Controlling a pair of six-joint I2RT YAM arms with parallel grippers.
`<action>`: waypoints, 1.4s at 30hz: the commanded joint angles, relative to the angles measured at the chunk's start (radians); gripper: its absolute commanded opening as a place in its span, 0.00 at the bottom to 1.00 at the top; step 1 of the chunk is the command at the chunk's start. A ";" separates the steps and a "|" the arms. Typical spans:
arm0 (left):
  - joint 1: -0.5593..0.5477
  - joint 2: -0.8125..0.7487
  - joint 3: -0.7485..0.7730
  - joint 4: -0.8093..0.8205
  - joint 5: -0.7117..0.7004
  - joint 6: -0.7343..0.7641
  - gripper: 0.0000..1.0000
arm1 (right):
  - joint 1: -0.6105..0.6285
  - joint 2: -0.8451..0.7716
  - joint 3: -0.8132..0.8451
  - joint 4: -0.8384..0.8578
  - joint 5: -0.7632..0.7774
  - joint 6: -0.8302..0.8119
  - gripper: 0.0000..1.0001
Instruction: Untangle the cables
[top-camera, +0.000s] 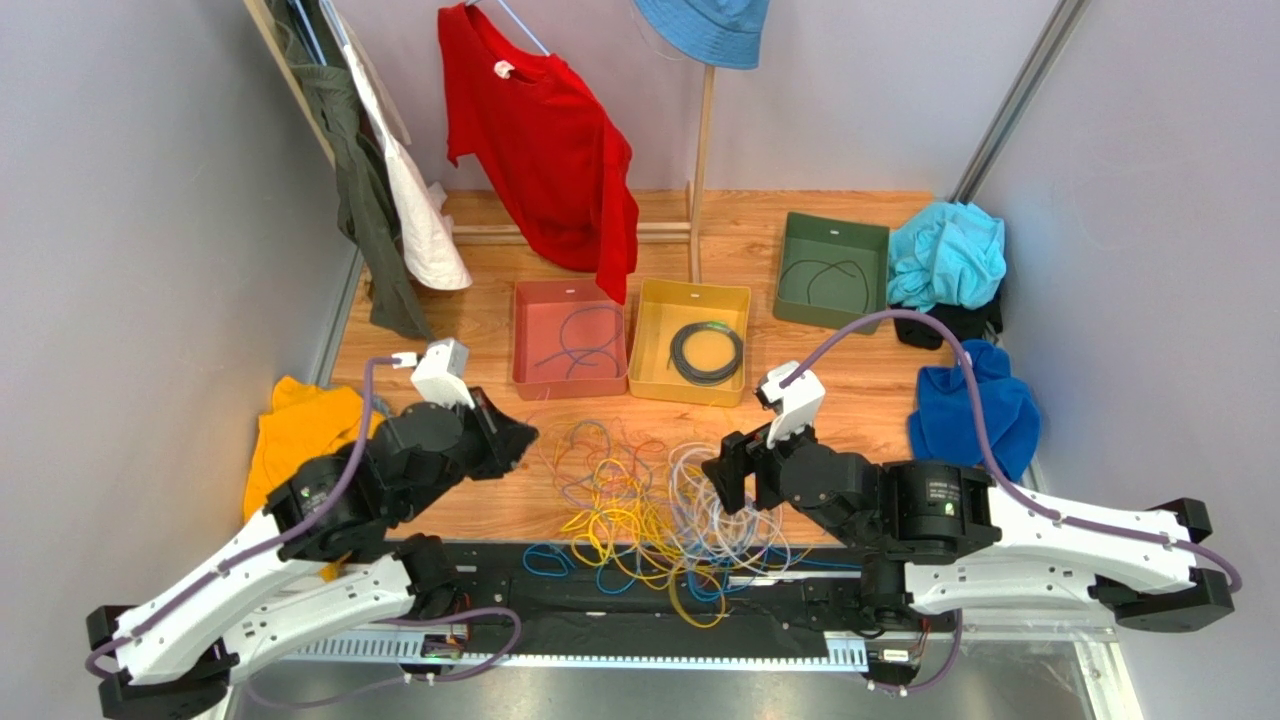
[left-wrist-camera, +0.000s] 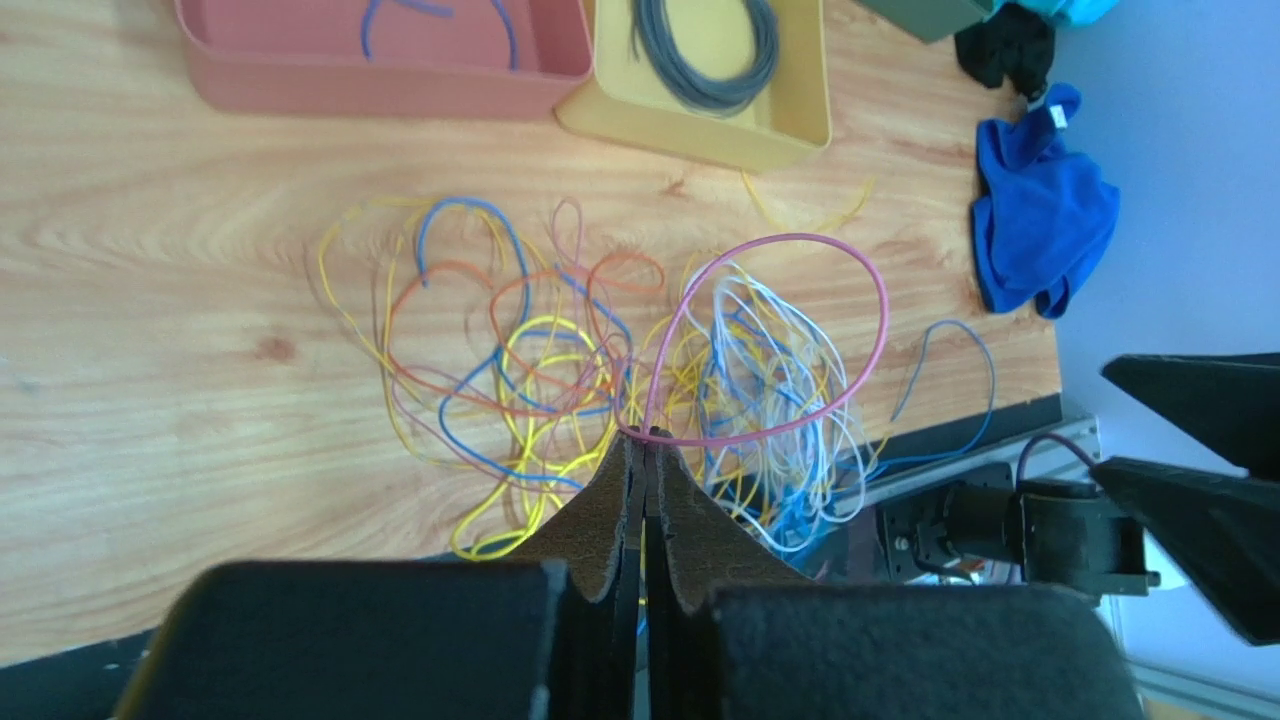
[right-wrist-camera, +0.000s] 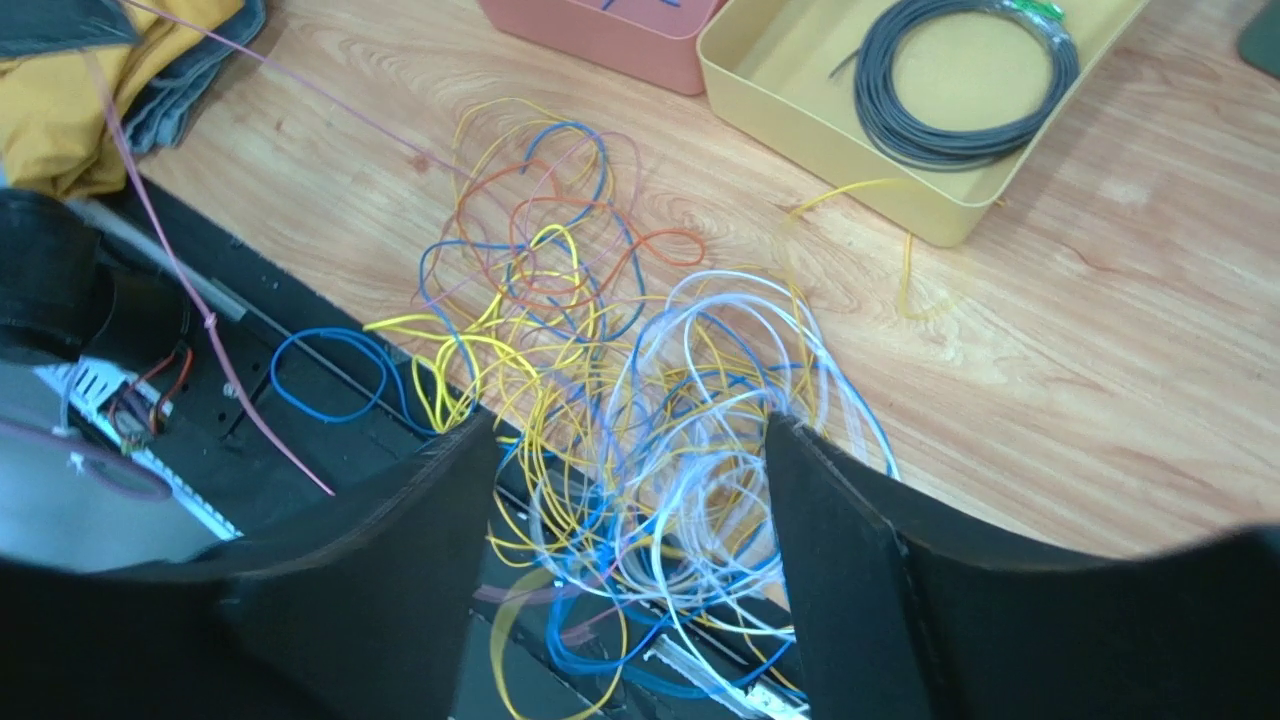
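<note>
A tangle of thin yellow, blue, orange and white-grey cables (top-camera: 646, 507) lies on the wooden table near its front edge and spills over the black rail. My left gripper (top-camera: 519, 435) is left of the pile. In the left wrist view its jaws (left-wrist-camera: 646, 438) are shut on a pink cable (left-wrist-camera: 846, 255) that rises in a wide loop over the tangle (left-wrist-camera: 571, 375). My right gripper (top-camera: 721, 468) is open, over the right part of the pile. In the right wrist view its jaws (right-wrist-camera: 628, 438) stand wide apart above the white-grey and yellow loops (right-wrist-camera: 706, 390), holding nothing.
Behind the pile stand a pink bin (top-camera: 526, 353) with a blue-purple cable, a yellow bin (top-camera: 655, 342) with a grey coil, and a green bin (top-camera: 793, 270) with a dark cable. Blue cloths (top-camera: 974, 405) lie right, a yellow cloth (top-camera: 293, 435) left. Clothes hang at the back.
</note>
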 joint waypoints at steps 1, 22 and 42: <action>0.003 0.087 0.133 -0.091 -0.078 0.125 0.00 | -0.001 0.014 0.060 0.036 0.087 0.000 0.76; 0.003 0.679 1.393 -0.292 -0.079 0.544 0.00 | -0.001 -0.019 -0.050 0.373 -0.034 -0.154 0.70; 0.003 0.745 1.458 -0.258 -0.004 0.563 0.00 | -0.001 0.178 -0.096 0.683 -0.170 -0.310 0.70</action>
